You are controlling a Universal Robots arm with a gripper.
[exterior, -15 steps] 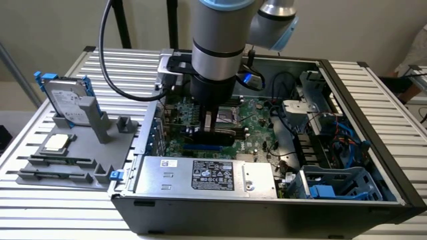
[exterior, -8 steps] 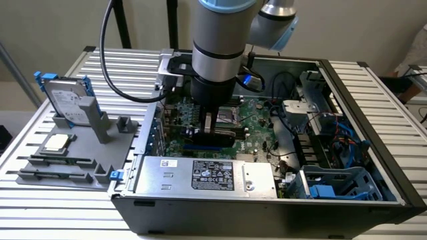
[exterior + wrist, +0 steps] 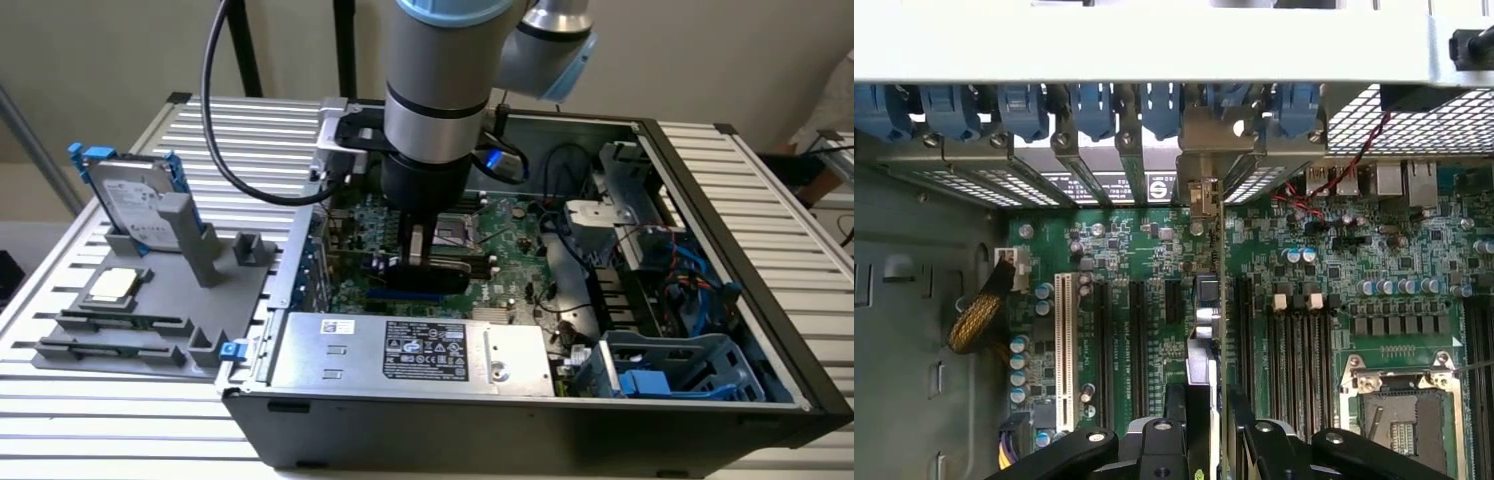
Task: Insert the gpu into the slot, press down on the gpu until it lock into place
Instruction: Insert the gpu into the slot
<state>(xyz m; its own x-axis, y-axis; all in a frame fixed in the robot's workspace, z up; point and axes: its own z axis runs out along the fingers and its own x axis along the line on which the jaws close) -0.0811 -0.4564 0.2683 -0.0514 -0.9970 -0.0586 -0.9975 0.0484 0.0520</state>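
The gpu [image 3: 434, 272] is a thin black card standing on edge over the green motherboard [image 3: 514, 230] inside the open computer case, along a blue slot [image 3: 400, 296]. My gripper [image 3: 424, 256] hangs straight down onto its top edge. From the wrist, the gpu [image 3: 1204, 345] shows edge-on, running from its metal bracket [image 3: 1199, 190] at the case's rear wall back to my gripper [image 3: 1206, 445]. The gripper is open, with one black finger on each side of the card. Whether the fingers touch the card I cannot tell.
A silver labelled power supply [image 3: 414, 350] sits at the case's near wall, and a blue drive cage [image 3: 667, 375] at the exterior view's right. Outside the case, a hard drive [image 3: 134, 195] stands on a grey fixture [image 3: 147, 300]. The CPU socket [image 3: 1399, 420] and a white slot [image 3: 1063, 350] flank the card.
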